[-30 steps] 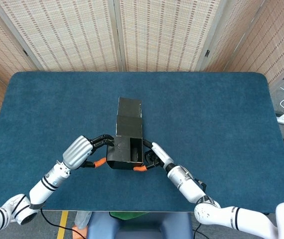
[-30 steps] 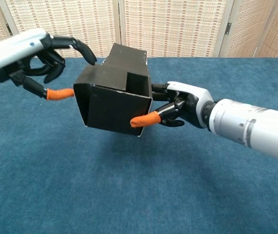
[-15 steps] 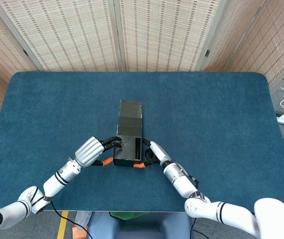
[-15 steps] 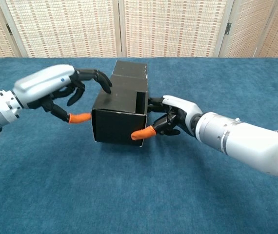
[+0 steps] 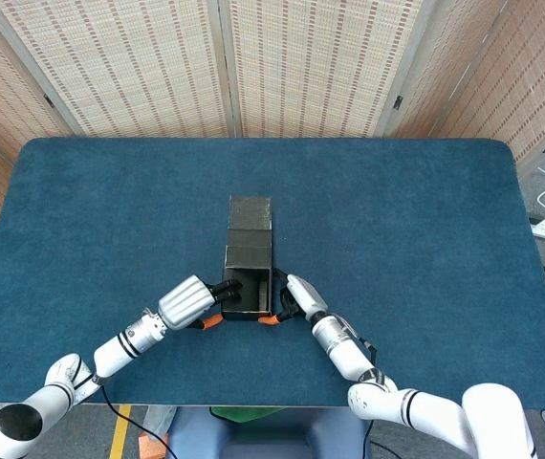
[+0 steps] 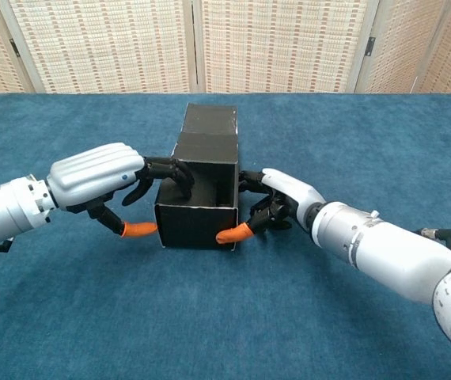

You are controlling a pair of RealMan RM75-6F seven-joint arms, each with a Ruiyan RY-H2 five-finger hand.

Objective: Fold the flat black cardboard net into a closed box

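Two hands grip a partly folded black cardboard box [image 6: 202, 178] resting near the tabletop's [image 5: 425, 239] front edge: left hand [image 6: 103, 178] hooks fingers over its open top, right hand [image 6: 277, 207] presses its side.

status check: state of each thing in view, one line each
black cardboard box: partly folded, resting on the table, top open, rear flap not yet closed.
left hand: holds the box's left wall, fingers hooked over the rim into the opening.
right hand: presses on the box's right wall.
table: blue cloth cover, bears the box.
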